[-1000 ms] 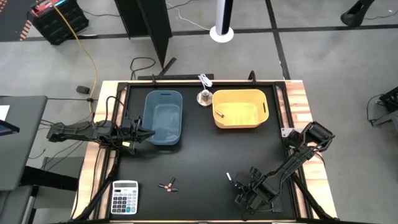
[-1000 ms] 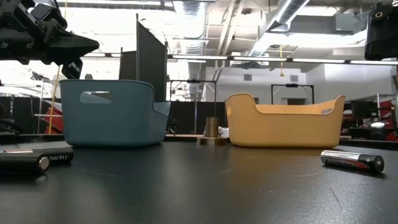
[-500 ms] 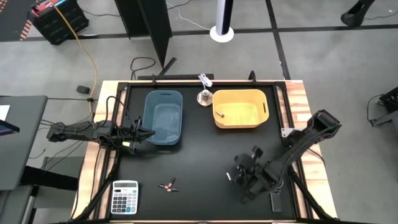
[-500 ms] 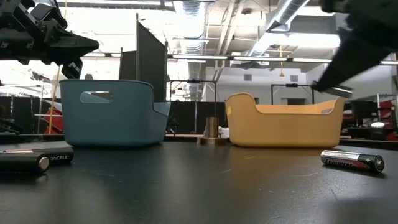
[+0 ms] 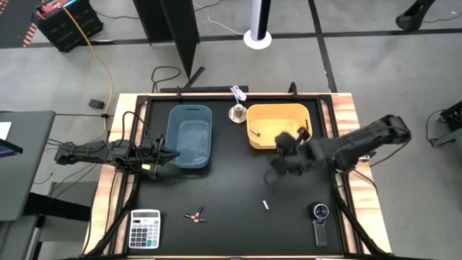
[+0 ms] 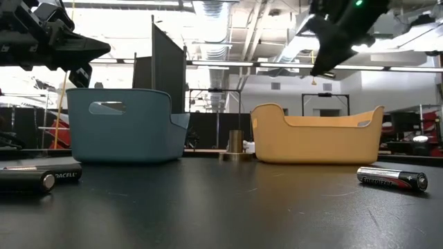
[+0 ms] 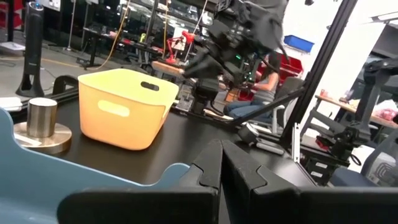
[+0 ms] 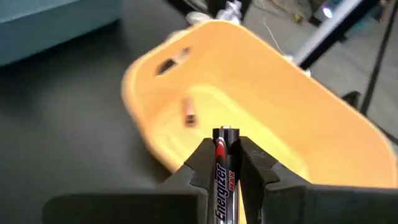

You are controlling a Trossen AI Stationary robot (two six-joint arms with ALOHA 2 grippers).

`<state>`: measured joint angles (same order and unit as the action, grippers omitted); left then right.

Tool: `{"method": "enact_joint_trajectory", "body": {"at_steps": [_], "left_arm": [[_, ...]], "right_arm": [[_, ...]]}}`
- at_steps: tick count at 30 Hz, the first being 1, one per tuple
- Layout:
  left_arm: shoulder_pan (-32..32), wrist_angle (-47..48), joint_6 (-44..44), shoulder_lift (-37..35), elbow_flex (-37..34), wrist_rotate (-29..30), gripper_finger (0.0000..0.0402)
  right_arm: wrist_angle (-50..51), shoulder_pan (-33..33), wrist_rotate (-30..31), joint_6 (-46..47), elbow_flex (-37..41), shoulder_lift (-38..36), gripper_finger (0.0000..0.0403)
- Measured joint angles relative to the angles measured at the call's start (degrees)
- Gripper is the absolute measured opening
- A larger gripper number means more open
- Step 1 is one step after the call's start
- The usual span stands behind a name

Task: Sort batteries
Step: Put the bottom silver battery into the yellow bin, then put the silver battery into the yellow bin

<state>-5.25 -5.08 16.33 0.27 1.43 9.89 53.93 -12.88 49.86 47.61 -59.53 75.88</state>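
Observation:
My right gripper [image 5: 283,149] is shut on a black and red battery [image 8: 222,167] and hovers by the near side of the yellow bin [image 5: 312,128], above its rim in the low view [image 6: 324,59]. One small battery [image 8: 189,112] lies on the yellow bin's floor. My left gripper [image 5: 172,154] is shut and empty beside the near left corner of the blue bin [image 5: 189,137]. Two crossed batteries [image 5: 193,214] and a single one [image 5: 266,206] lie on the table near its front edge. The low view shows them lying on their sides [image 6: 392,178]. My right gripper pinches the battery's body [image 8: 221,174] between its two fingers. The battery lies along the fingers, and its end [image 8: 225,131] sticks out past their tips toward the yellow bin. It is lifted clear of the table.
A calculator [image 5: 145,229] lies at the near left. A black device with a round dial [image 5: 320,222] lies at the near right. A metal bell-like object with a white cord [image 5: 237,112] stands between the bins at the far edge. A person sits beyond the table [image 7: 264,87].
My right gripper has risen from the near right of the table. It has swung toward the far edge to the yellow bin's near side, carrying the battery. The black device it stood over now shows. The loose batteries have stayed where they were.

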Motion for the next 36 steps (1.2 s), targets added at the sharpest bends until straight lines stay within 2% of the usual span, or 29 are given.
{"method": "enact_joint_trajectory", "body": {"at_steps": [5, 8, 14, 18, 21, 24, 26, 31, 36], "left_arm": [[-0.01, -0.03, 0.54, -0.01, 0.01, -0.01, 0.0000], [0.00, -0.03, 0.64, -0.02, 0.02, -0.02, 0.0000], [0.00, -0.03, 1.41, 0.00, 0.00, -0.02, 0.0000], [0.01, -0.48, 1.74, -0.02, 0.00, 0.00, 0.0000], [0.01, -0.49, 1.82, -0.02, 0.00, -0.01, 0.0000], [-0.01, -0.46, 1.82, -0.02, 0.00, -0.02, 0.0000], [0.02, -0.46, 1.93, -0.02, 0.00, -0.02, 0.0000], [-0.01, -0.44, 1.93, 0.00, 0.00, -0.02, 0.0004], [-0.01, -0.44, 1.51, -0.01, 0.00, -0.02, 0.0038]], "right_arm": [[-1.30, 9.29, -4.40, -8.55, -0.07, -2.10, 0.0065], [-4.18, 13.16, -5.22, -12.90, -0.07, -2.08, 0.0086], [-10.00, 19.78, -9.13, -19.02, -0.09, -1.49, 0.0169], [-11.72, 20.78, -11.19, -22.60, -0.09, -1.59, 0.0226], [-14.51, 18.26, -14.34, -26.29, -0.11, -1.96, 0.0246], [-16.87, 13.38, -20.03, -27.55, -0.11, -2.00, 0.0248], [-16.65, 8.93, -21.39, -26.02, -0.11, -1.28, 0.0244], [-16.30, -3.82, -21.59, -20.05, -0.11, 3.73, 0.0234], [-16.75, -14.64, -22.23, -4.29, -0.11, 10.30, 0.0233]]}}
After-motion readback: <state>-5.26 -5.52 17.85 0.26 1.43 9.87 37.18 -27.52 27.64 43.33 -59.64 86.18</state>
